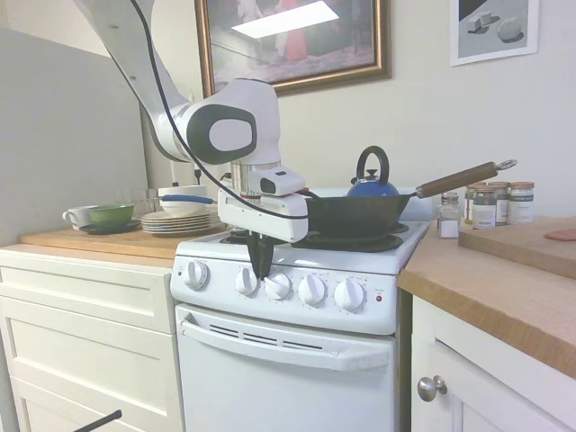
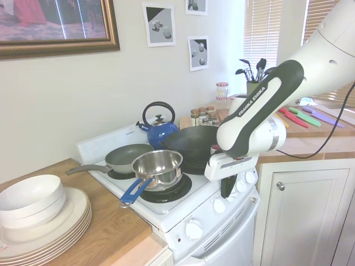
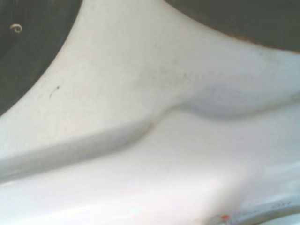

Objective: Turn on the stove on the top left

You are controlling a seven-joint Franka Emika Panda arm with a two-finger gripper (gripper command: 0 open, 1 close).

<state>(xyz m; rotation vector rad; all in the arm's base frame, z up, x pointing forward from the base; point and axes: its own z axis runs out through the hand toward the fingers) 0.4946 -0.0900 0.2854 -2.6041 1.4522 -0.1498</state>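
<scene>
The wrist view is mostly a blur of white enamel with dark burner edges at the corners, so not much help there. In the first exterior view, the stove (image 1: 297, 360) sits between two wooden surfaces, its knob panel facing the camera and the knob row running left to right. The claw (image 1: 260, 261) hangs at the panel's front edge, between the first knob (image 1: 196, 274) and the second knob (image 1: 247, 282), fingers pointing toward 6 o'clock. It hides part of the second knob. The fingers look pressed together, pinching nothing. A wok (image 1: 355, 214) sits at 2 o'clock from the claw.
</scene>
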